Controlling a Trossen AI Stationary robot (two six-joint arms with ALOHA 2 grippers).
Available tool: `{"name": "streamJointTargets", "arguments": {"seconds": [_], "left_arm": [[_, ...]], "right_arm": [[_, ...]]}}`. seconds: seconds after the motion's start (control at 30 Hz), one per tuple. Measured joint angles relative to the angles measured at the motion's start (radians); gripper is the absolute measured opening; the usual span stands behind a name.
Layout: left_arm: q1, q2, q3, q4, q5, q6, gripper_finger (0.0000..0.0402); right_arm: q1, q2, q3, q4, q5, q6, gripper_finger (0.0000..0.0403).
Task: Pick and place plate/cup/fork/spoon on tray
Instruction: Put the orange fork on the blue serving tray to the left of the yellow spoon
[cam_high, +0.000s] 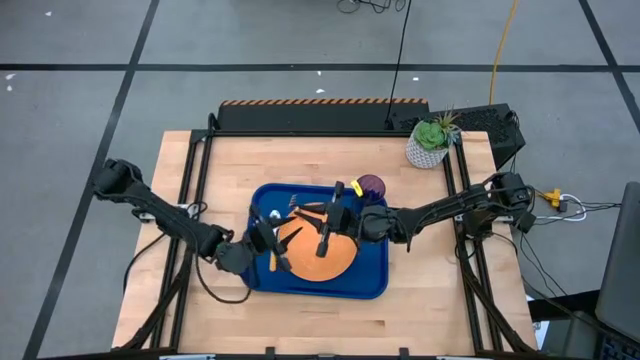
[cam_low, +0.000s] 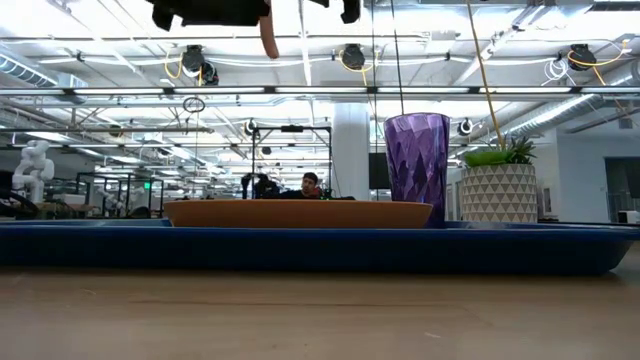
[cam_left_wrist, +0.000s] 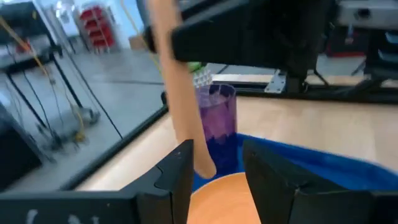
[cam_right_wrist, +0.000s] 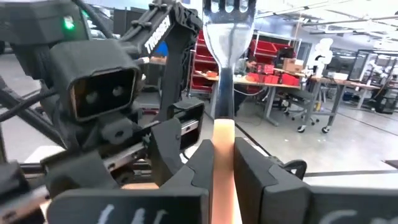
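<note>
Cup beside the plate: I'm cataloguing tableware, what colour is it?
Translucent purple, faceted; the cup shows best in the low view.

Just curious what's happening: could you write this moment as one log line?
right gripper: shut on fork | left gripper: part open at handle | plate, cup: on tray

Two dark, thin arms built from long bars and round joints, one at the left of the table and one at the right. Black cables looping along both. On the left gripper (cam_right_wrist: 168, 134), a boxy black body with white letters down one bar and a small green light. Flat, dark, square-edged fingers (cam_left_wrist: 273, 180) on each one.
</note>
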Motion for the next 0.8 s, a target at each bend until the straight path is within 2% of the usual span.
{"name": "streamJointTargets", "arguments": {"seconds": [0.1,0.3,0.8], "left_arm": [[0.011,0.033,0.0,0.024,-0.018,0.042,0.014],[0.044,0.059,-0.001,0.032,-0.111,0.015,0.014],[0.084,0.058,0.0,0.084,-0.111,0.024,0.014]], "right_arm": [[0.003,0.0,-0.001,0.001,0.0,-0.004,0.002],[0.003,0.0,-0.001,0.015,-0.003,-0.006,0.002],[0.003,0.0,-0.002,-0.002,-0.006,-0.003,0.002]]}}
